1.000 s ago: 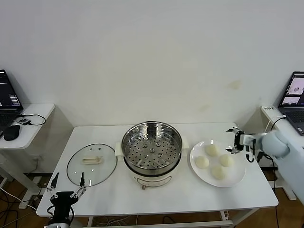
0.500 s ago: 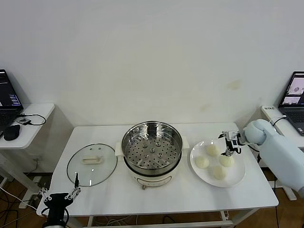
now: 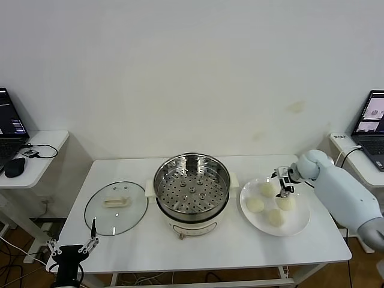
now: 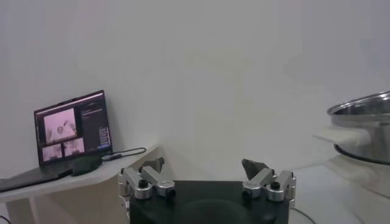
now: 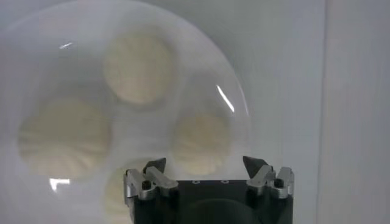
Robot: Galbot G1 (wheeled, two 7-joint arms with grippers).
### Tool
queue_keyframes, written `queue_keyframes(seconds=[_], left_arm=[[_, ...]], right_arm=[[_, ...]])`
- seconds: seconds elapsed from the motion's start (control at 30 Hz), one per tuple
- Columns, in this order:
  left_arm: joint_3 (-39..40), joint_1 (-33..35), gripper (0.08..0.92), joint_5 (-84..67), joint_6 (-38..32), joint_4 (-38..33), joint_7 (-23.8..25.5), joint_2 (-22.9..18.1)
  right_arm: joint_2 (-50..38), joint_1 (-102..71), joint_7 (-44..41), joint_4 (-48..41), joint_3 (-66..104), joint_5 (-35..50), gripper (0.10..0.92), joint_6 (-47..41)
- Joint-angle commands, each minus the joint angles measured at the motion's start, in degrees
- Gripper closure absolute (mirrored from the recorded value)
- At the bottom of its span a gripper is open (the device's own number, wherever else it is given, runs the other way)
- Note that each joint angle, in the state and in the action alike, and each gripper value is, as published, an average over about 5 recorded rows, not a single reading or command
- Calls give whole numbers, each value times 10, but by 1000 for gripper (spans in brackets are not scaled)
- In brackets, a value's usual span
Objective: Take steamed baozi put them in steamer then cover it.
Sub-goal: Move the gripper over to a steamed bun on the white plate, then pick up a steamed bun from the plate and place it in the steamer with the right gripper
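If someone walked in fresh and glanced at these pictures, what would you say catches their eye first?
Probably the shiny steamer standing open at the middle of the table, its perforated tray bare. To its right, the right pincer hovers open over four steamed baozi on a white plate. To the left, the glass cover lies flat on the table, with the left pincer open and raised at the near corner.

Plain white wall (image 3: 192,72); white table (image 3: 150,246); side desks, laptops (image 3: 11,123) both ends.
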Motion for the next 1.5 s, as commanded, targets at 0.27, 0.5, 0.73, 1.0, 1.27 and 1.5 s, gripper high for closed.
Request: queue_keyframes(seconds=[0.27,0.5,0.73,1.0,1.27,1.5], left_arm=[[-1,2,177,3,-6,-1,-1,-1],[0,5,177,6,-11,-1,-1,-2],[0,8,177,7,-13,-2,-1,-3],[-1,10,177,7,-14,-1,-2,-1],[6,3,177,3,-16,7,-2,2],[19,-2,177,-40,-10,7,7,14]], right_arm=[[38,9,7,-47,-7,-18,265,4],[45,9,10,-53,-6,-21,334,1],[44,9,8,-54,-5,-21,391,-2],[17,17,-4,-18,-15,14,425,-9],[-88,77,-25,143,-93,154,422,-48],[-161,231,-27,251,-204,295,413,-66]])
